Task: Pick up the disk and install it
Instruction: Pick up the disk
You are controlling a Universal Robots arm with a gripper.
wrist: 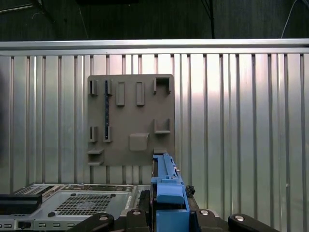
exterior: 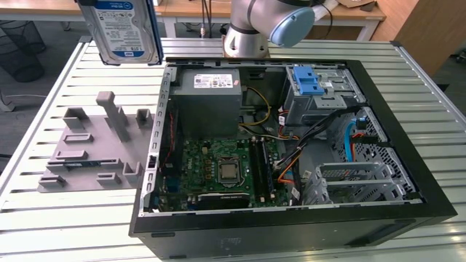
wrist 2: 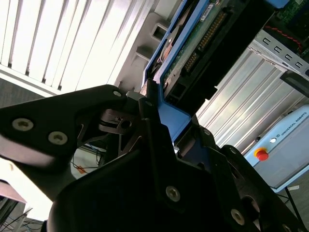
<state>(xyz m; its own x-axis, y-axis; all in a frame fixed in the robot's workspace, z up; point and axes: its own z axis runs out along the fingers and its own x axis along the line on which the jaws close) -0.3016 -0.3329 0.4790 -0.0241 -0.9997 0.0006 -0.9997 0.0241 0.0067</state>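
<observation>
Blue carrier frame [wrist 2: 170, 113] of the disk [exterior: 124, 27] sits pinched between the black fingers [wrist 2: 149, 104] of the end effector [wrist 2: 164, 121], which is clamped firmly on it in both wrist views. The disk hangs upright in the air at the exterior view's upper left, label facing the camera. It is above the slatted desk [exterior: 58, 229], on the grey fixture plate's [exterior: 95, 147] side of the open computer case [exterior: 407, 164].
</observation>
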